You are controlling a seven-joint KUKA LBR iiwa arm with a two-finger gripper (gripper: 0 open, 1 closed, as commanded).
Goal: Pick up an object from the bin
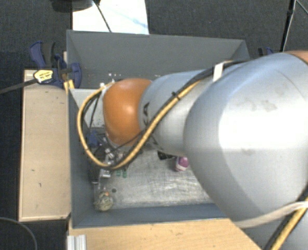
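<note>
My gripper hangs under the orange wrist cover, low in the bin's left part and close to the left wall. Just below it, in the front left corner, lies a small round olive-brown thing, a little apart from the gripper. A small green thing lies on the floor just right of the gripper. Further right, a pink and purple thing peeks out from under the arm.
The arm reaches in from the right and covers most of the bin's middle and right side. The bin's left wall stands close beside the gripper. A strip of bare grey floor runs along the front wall.
</note>
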